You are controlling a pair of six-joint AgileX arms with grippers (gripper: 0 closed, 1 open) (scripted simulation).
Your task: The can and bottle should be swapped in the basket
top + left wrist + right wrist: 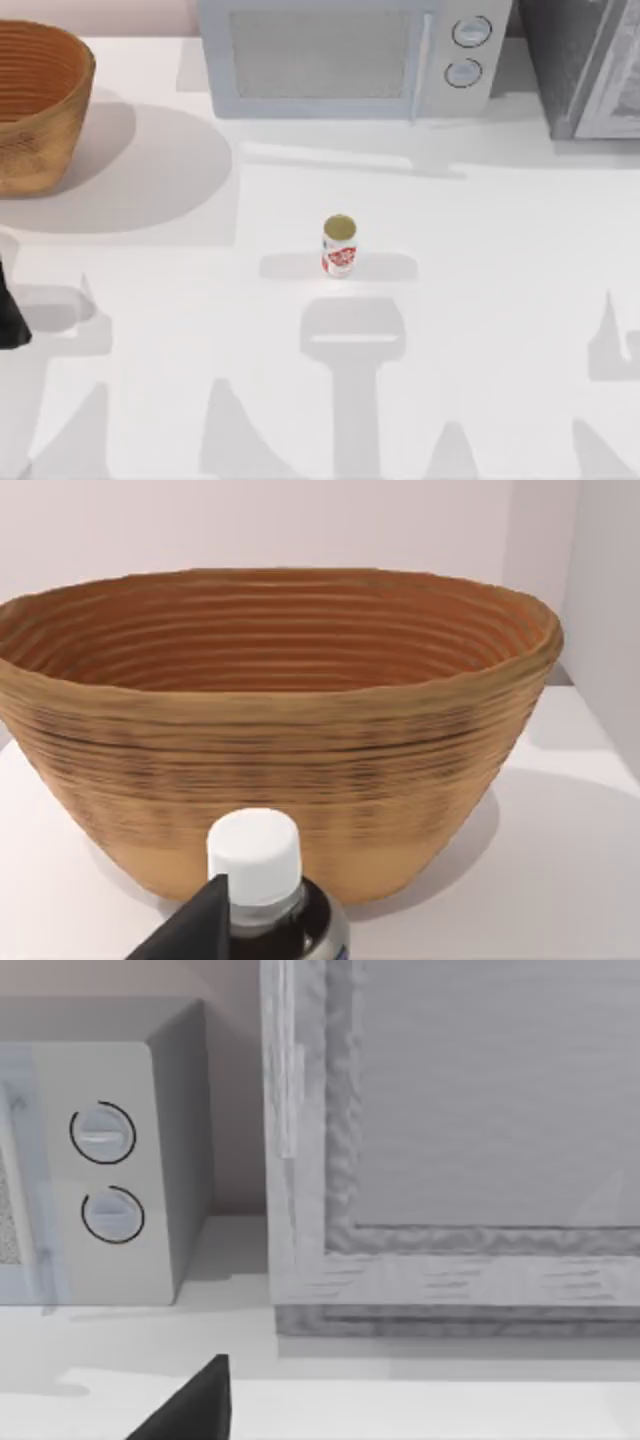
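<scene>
Gripping a dark bottle (268,900) with a white cap, the left gripper (215,920) sits at the table's (480,250) near left, facing the basket (40,100) at the far left corner; one dark finger (190,925) presses the bottle's side; the hold looks partial, so the bottle could slip or tip when set down. The can (339,246) stands upright mid-table, well apart, with open room around it; the microwave (350,55) bounds the far edge. The right gripper (185,1405) is parked; whether its fingers are open cannot be told.
</scene>
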